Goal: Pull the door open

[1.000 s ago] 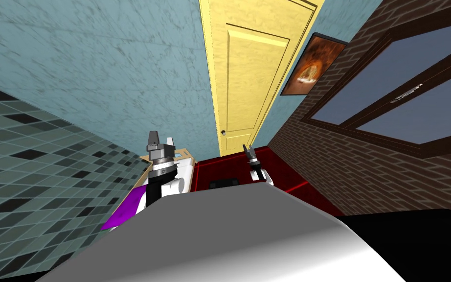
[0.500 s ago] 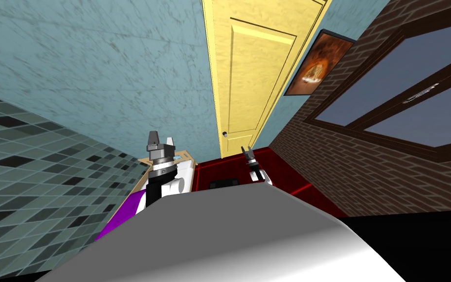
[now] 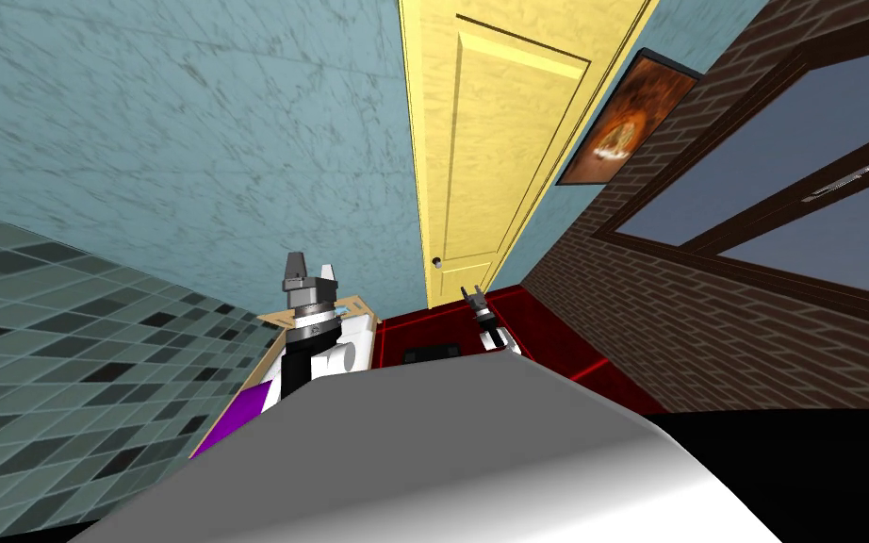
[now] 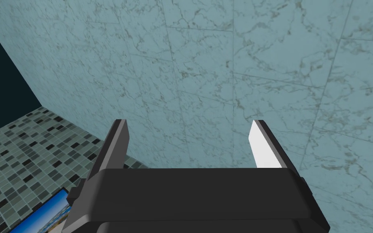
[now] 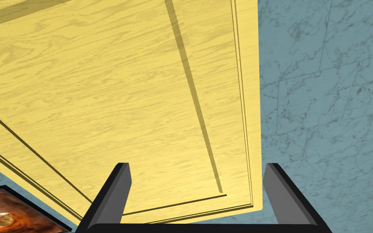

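Note:
A yellow panelled wooden door (image 3: pixel 499 141) stands shut in the blue marbled wall ahead, with a small round knob (image 3: pixel 436 263) near its left edge. My right gripper (image 3: pixel 469 294) is open, a short way off the door, below and to the right of the knob. In the right wrist view the door (image 5: pixel 113 101) spans the space between the open fingers (image 5: pixel 115 194). My left gripper (image 3: pixel 308 269) is raised at the left and open, its fingers (image 4: pixel 115 143) facing the blue wall.
A brown brick wall with a dark-framed window (image 3: pixel 781 217) runs along the right. A framed orange picture (image 3: pixel 623 121) hangs beside the door. The floor in front of the door is red (image 3: pixel 423 330). A wooden-edged white and purple piece of furniture (image 3: pixel 263 377) stands at the left.
The whole head view has shifted: the door and knob have slid a little right and down, so I have moved. The right gripper sits slightly nearer the door. The left arm is unchanged.

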